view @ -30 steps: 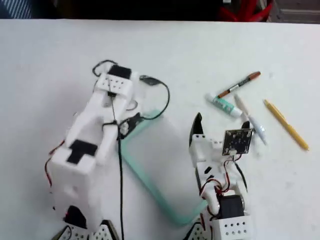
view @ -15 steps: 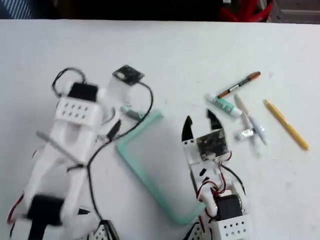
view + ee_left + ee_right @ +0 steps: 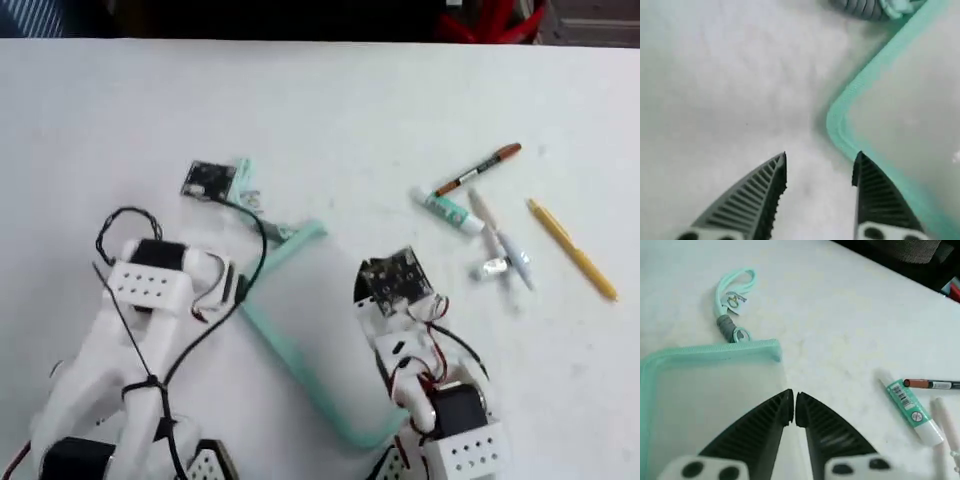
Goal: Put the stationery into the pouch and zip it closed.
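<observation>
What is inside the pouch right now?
Nothing shows through the clear face of the pouch; the glue stick and marker lie outside on the table. The right gripper hides part of it.

end effector [image 3: 820,172] open, empty | above table [image 3: 715,75] | beside pouch [image 3: 900,110] corner

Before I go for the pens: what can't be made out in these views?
1. Whether the pouch is unzipped: high view, the trim is too small to read, and the right arm covers one edge.
2. How many pale pens lie together: high view, blurred.
3. The strap: left wrist view, cut off by the frame edge.
</observation>
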You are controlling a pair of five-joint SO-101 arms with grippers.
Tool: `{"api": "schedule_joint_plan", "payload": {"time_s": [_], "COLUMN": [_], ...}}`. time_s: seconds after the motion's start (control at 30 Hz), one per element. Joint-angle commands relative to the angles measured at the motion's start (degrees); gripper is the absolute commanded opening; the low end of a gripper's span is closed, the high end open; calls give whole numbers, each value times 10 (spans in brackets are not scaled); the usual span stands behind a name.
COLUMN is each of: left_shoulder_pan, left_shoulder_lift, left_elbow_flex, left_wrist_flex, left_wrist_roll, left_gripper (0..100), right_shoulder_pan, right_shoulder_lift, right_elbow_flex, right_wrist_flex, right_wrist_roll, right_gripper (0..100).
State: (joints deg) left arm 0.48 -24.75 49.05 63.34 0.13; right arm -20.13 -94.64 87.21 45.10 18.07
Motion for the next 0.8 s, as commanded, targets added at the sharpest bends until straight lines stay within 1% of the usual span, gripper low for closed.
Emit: {"api": "schedule_joint_plan", "payload": {"time_s": [0.0, 0.17, 0.2, 0.3, 0.33, 0.47, 0.63, 0.77], "left_shoulder_pan": [-7, -8, -10, -4, 1, 23, 22, 25], "left_shoulder_lift": [-19, -19, -19, -19, -19, -19, -19, -19], "left_elbow_flex": [15, 17, 17, 14, 13, 13, 13, 13], "left_wrist_flex": [-25, -24, -24, -11, -5, 0, -1, 0], "left_wrist_roll": [14, 15, 16, 18, 18, 18, 18, 18], "left_gripper": [238, 243, 255, 336, 356, 352, 351, 352], "right_shoulder_pan": [1, 3, 5, 22, 28, 36, 36, 44], "right_shoulder_lift": [178, 440, 485, 599, 625, 690, 725, 774], "right_elbow_flex": [-70, -170, -192, -250, -265, -298, -314, -340], "right_wrist_flex": [-36, -71, -71, -70, -69, -68, -73, -70], "right_wrist_roll": [5, 5, 5, 5, 5, 6, 33, 36], "right_gripper": [19, 19, 19, 19, 19, 19, 19, 19]}}
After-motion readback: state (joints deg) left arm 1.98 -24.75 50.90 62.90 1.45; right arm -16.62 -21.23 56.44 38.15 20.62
